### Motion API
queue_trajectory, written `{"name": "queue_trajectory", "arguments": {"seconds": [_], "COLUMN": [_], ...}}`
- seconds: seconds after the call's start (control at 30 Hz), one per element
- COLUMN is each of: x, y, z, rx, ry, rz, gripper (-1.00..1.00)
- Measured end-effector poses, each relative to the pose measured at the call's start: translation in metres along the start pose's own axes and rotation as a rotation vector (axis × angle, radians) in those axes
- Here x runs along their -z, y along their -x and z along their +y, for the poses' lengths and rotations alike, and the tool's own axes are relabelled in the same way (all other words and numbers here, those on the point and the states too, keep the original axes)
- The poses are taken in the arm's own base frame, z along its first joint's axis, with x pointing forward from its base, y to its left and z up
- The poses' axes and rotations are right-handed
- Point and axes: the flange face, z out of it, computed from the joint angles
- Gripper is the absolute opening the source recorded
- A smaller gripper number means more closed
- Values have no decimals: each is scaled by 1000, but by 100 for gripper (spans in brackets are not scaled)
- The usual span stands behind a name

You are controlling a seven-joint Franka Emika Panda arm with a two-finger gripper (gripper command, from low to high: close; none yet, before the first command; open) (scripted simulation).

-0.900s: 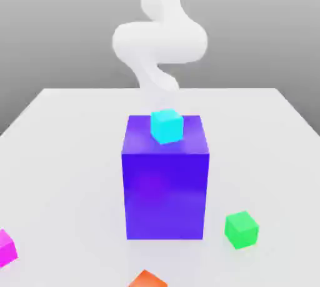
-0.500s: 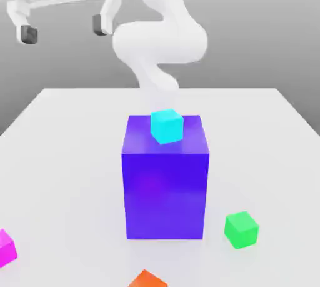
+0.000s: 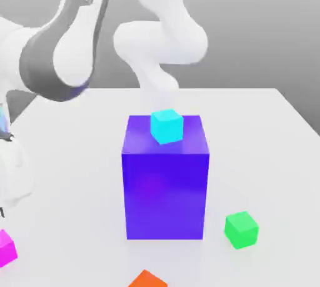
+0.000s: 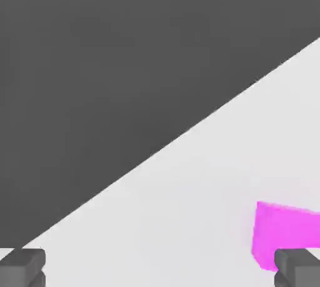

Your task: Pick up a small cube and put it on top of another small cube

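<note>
Exterior view, near to far: orange cube (image 3: 147,279) sits at the front table edge, cut off by the frame. Magenta small cube (image 3: 6,247) rests on the table (image 3: 75,179) at the exterior view's left, close to the front-left corner, partly cropped; it is turned a little, one corner facing the camera. No long axis, it's a cube. Green small cube (image 3: 241,229) rests flat on the table toward the exterior view's right, near the big blue-purple block (image 3: 165,182) but apart from it, its top bare, also rotated slightly. Open table between the green cube and the right edge, and between the magenta cube and the block. The block stands upright mid-table with a cyan cube (image 3: 167,125) on its top face near the middle. Arm (image 3: 62,48) arcs over the left side, its lower white part just above the magenta cube.

Hand view: gripper (image 4: 159,268) spread wide, two dark fingertips (image 4: 22,267) well apart, nothing between them. Magenta cube lies just beside one fingertip, not inside the gap. Table edge runs diagonally beyond, dark background past it.
</note>
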Motion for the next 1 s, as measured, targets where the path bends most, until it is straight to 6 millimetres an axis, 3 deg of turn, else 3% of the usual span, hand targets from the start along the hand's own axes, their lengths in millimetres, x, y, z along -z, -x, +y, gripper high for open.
{"name": "queue_trajectory", "arguments": {"seconds": [0.1,0.23,0.27,0.47,0.53,0.63,0.7,0.83,1.0], "x": [-44,-103,-113,-119,-104,-65,-58,-50,-39], "y": [-23,-29,-29,-29,-29,-28,0,90,212], "z": [30,43,45,46,44,38,13,-29,-52], "rx": [-64,-80,-82,-82,-82,-73,53,384,818], "ry": [72,92,93,93,94,93,94,93,87], "rz": [3,5,5,4,5,5,3,-19,-42], "gripper": [0,0,-100,-100,-100,-100,-100,-100,-100]}}
